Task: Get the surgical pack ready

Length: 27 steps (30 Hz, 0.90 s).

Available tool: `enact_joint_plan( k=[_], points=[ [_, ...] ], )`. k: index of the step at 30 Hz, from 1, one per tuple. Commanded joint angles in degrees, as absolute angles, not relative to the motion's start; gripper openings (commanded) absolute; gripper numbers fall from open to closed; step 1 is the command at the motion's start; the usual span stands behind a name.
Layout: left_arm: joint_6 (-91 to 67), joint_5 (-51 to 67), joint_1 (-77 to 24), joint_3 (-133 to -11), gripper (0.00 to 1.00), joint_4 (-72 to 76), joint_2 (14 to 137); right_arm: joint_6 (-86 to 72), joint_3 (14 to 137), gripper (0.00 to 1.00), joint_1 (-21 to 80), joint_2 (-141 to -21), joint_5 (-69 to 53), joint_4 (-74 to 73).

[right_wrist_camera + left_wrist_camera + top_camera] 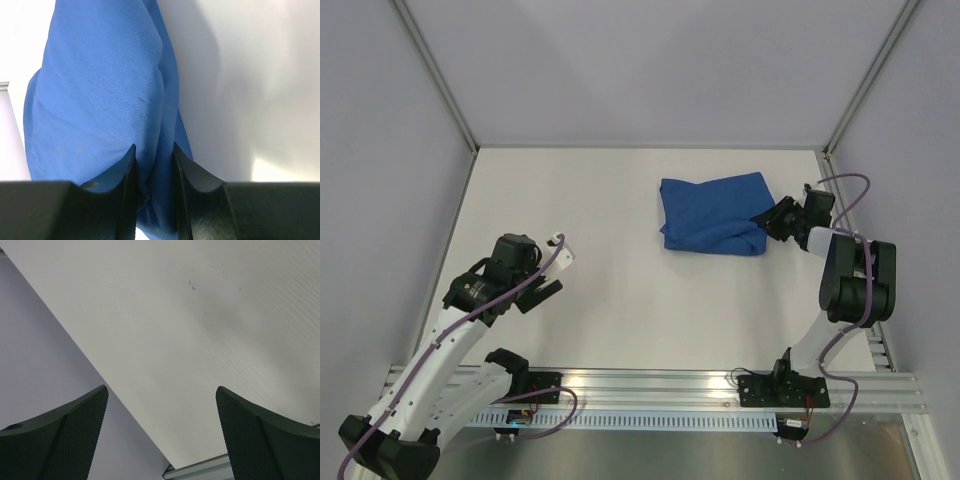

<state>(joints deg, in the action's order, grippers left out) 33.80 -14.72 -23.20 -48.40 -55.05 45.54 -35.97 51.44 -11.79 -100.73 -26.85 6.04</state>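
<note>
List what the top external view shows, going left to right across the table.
left gripper, open over bare table → folded blue drape → right gripper, pinching the drape's right edge

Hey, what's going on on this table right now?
The right arm's fingers are pinched shut on a fold at the edge of the folded blue drape, which lies bunched on the far right part of the table. The left arm's fingers are spread wide open above bare table on the left, holding nothing and well away from the drape.
</note>
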Motion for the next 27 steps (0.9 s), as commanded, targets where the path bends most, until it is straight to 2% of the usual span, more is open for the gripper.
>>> enact_joint_plan(
  k=[1,5,7,8,9,14,17,19,22,24,25,26,27],
  points=[
    [32.0,-15.4,-22.9,-47.5,0.96,-53.1,45.4,-30.9,60.2,0.04,-15.9,-106.7,-23.4,1.7],
    [32.0,-15.7,-22.9,-47.3,0.96,-52.3,46.1,-27.1,71.4,0.10,-15.9,-112.5,-25.2,-4.6],
    [31.9,-15.9,-22.9,-47.4,0.96,-52.2,46.4,-26.4,73.5,0.21,-15.9,-112.9,-24.9,-6.0],
    [31.9,-16.0,-22.9,-47.4,0.96,-52.3,46.3,-26.0,75.3,0.34,-15.9,-112.7,-23.9,-7.3],
    [31.9,-15.9,-22.9,-47.5,0.96,-52.3,46.4,-25.8,76.2,0.38,-15.9,-112.2,-22.9,-10.7],
    [31.4,-15.6,-22.9,-47.3,0.96,-52.0,46.1,-23.4,75.2,0.53,-14.9,-101.7,-10.8,-17.2],
    [30.7,-15.6,-22.9,-46.8,0.97,-51.5,45.7,-20.8,71.3,0.55,-10.8,-92.7,-0.5,-17.7],
    [30.1,-15.6,-22.9,-46.7,0.97,-51.2,45.2,-18.9,68.0,0.52,-7.8,-87.2,6.3,-14.9],
    [29.4,-15.9,-22.9,-46.0,0.97,-50.5,44.3,-12.8,67.0,0.42,-0.5,-85.8,5.2,-10.6],
    [28.8,-16.3,-22.9,-45.4,0.98,-50.4,43.6,-11.0,68.6,0.22,3.6,-87.4,1.0,-9.9],
    [28.6,-16.5,-22.9,-45.1,0.98,-50.3,43.3,-11.9,69.6,0.05,4.2,-89.7,-2.1,-11.1],
    [28.4,-16.7,-22.8,-44.4,0.98,-50.1,43.1,-14.1,70.0,0.00,4.8,-90.9,-2.4,-14.1],
    [28.3,-16.7,-22.6,-44.0,0.98,-49.8,42.4,-15.4,69.8,0.00,5.0,-91.7,-2.5,-15.0]
  ],
)
